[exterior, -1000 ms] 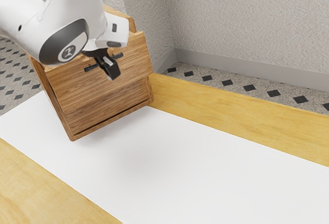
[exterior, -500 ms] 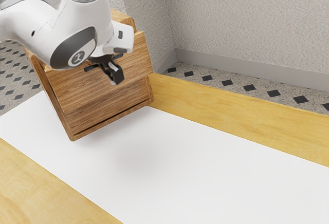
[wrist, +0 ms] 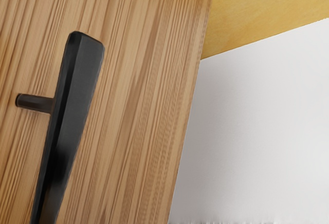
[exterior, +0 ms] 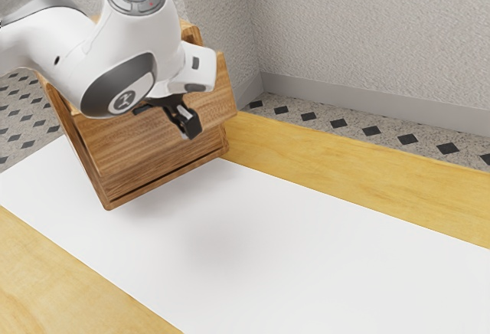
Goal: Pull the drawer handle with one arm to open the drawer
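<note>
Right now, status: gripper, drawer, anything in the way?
Gripper shut on handle. Top drawer part open, front standing out from cabinet. Nothing seen in its path.

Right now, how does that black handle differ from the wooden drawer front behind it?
The handle is black; the drawer front is striped light wood. The handle is a slim bar on a short post; the drawer front is a broad flat panel. Both run the same way, along the grain.
</note>
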